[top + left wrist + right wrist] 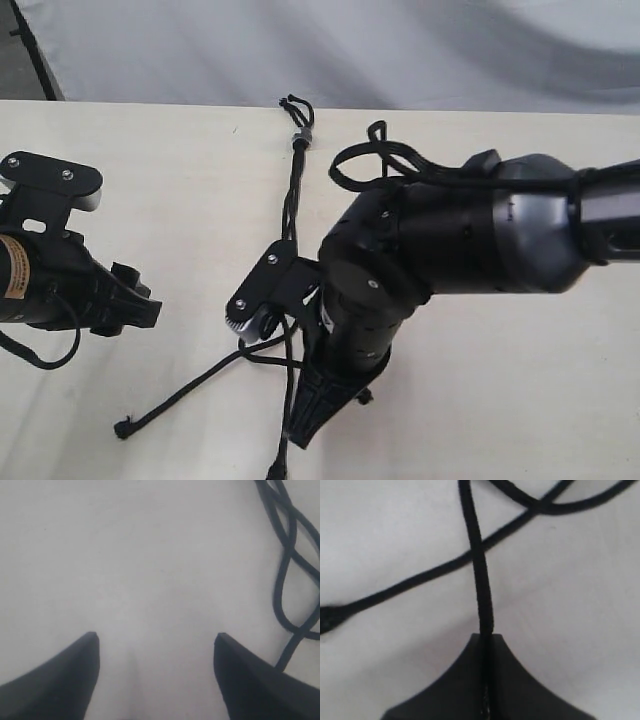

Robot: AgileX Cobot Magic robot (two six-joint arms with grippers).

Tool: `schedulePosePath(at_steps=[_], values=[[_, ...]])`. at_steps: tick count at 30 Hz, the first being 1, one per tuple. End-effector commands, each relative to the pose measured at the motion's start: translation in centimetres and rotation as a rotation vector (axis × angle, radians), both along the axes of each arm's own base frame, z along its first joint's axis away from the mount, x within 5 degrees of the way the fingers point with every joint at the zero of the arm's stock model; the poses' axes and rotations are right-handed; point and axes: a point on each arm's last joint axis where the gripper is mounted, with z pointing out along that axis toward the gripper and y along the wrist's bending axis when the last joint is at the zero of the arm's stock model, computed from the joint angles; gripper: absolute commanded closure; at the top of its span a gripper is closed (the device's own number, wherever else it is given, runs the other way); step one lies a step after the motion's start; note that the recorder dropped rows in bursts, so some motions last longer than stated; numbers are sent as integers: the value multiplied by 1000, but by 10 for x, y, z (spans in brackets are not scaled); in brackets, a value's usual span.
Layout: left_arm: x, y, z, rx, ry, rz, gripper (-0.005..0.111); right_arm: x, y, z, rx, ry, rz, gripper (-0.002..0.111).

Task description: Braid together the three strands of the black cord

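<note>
Pale wood table [520,400], grey sheet [300,50] behind it. Big right arm [470,235] reaches across the middle, and the right gripper [486,645] has its fingers pinched tight on one strand [479,580]. Left gripper [156,640] sits off at the left side, fingers spread wide with only bare table between them. Cord [296,190] runs down the table's middle from its knot [301,137] near the far edge. A second strand [190,390] trails loose toward the left, ending in a small tip [122,430].
</note>
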Motion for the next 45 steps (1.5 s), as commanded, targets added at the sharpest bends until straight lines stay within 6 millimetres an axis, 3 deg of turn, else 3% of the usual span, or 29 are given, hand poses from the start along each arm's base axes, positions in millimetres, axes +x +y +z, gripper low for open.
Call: schedulePosePath(at_steps=[1, 6, 20, 23, 28, 33, 37, 38, 40, 42, 45], values=[[-1, 1, 1, -9, -8, 7, 45, 7, -22, -8, -13, 8, -73, 109], [0, 0, 2, -21, -22, 0, 45, 9, -32, -18, 2, 7, -122, 109], [0, 0, 2, -21, -22, 0, 45, 11, -32, -46, -38, 44, -159, 107], [0, 0, 2, -21, -22, 0, 45, 11, -32, -46, -35, 43, -161, 92], [0, 0, 2, -21, -22, 0, 45, 12, -31, -44, -33, 34, -134, 51], [0, -1, 2, -28, -29, -2, 45, 14, -32, -7, 50, -76, -118, 34], [-1, -4, 2, -70, -15, 20, 45, 24, -58, 77, 261, -379, -140, 35], [-4, -13, 2, -75, -14, -23, 45, 31, -74, 102, 345, -498, -180, 35], [-13, -35, 3, -91, -27, -132, 45, 42, -105, 132, 459, -653, -300, 35], [-23, -62, 1, -136, -21, -230, 45, 50, -133, 140, 500, -695, -456, 35], [-29, -105, -11, -117, 77, -319, 45, 58, -163, 134, 481, -705, -583, 35]])
